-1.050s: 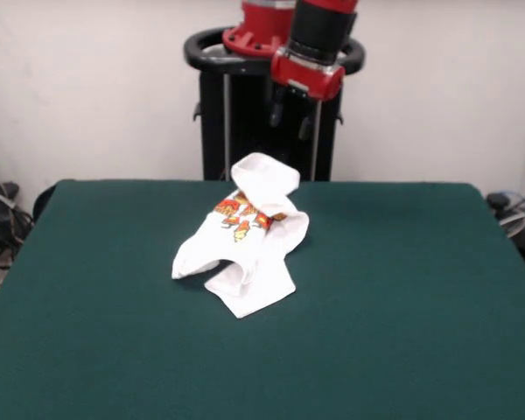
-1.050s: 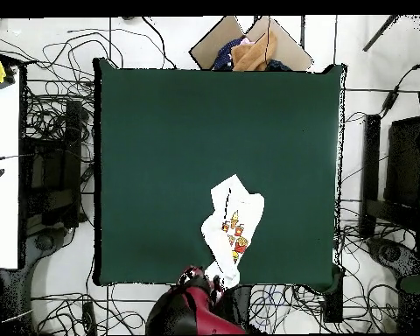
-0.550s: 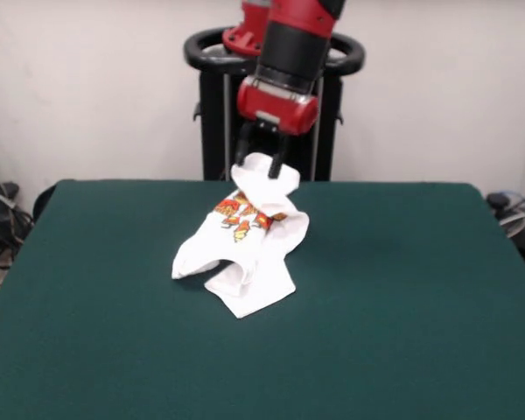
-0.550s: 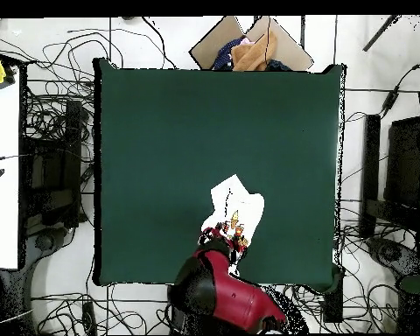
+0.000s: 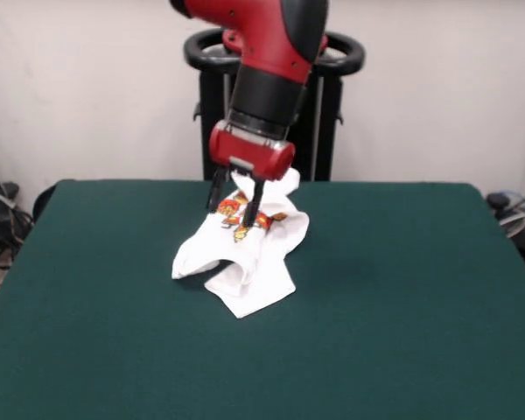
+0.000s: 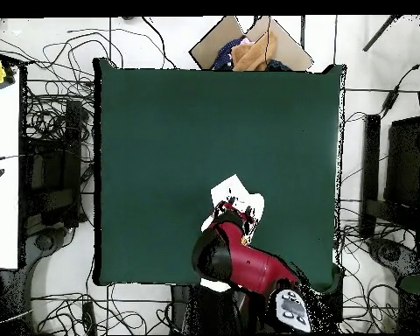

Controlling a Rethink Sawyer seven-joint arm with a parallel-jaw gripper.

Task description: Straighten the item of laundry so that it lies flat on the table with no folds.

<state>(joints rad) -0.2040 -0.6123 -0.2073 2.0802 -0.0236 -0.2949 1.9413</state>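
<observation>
Fingers spread over the crumpled shirt

The fingers (image 5: 234, 203) straddle the printed patch of the T-shirt (image 5: 245, 262), parted, not yet gripping; the shirt's bunched length runs from there across the bench (image 5: 402, 297), away from the robot.

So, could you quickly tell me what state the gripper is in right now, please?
Gripper: open, fingers spread over the printed part of the crumpled T-shirt; not gripping it.

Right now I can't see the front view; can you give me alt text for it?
The red arm's open hand reaches down onto a crumpled white T-shirt bunched in folds on the green table.
</observation>
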